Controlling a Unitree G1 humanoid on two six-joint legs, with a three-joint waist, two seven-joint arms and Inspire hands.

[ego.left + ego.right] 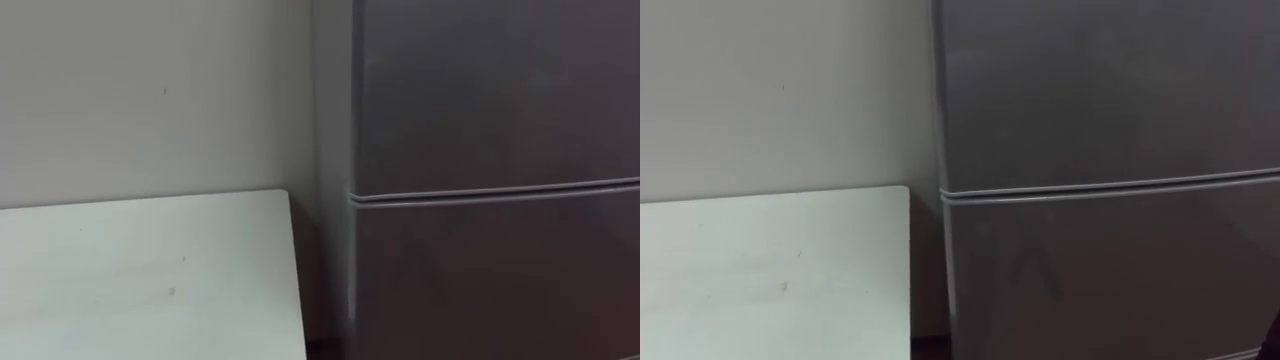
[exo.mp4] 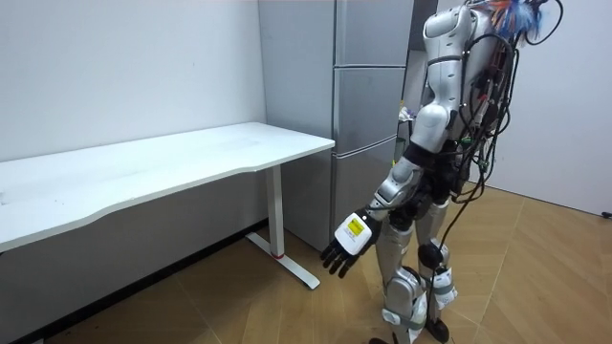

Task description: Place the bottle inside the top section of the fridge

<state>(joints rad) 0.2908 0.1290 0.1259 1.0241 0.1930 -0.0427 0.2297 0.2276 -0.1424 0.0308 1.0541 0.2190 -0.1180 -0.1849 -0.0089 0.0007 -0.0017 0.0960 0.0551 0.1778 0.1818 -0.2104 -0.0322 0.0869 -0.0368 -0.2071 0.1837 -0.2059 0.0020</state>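
Fridge point(image 1: 490, 110) is seen shut, its flat grey matte doors split by a thin seam. White table point(image 1: 140, 270), smooth-topped, is set just beside it. Left hand point(image 2: 349, 241) is hung with fingers relaxed, nothing held. Bottle's place cannot be told. It is presumed light, rigid and slick, best gripped round mid-body.

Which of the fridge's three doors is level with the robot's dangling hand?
The bottom door, beneath the lower seam: the left hand hangs at its height, the other two doors sit well above.
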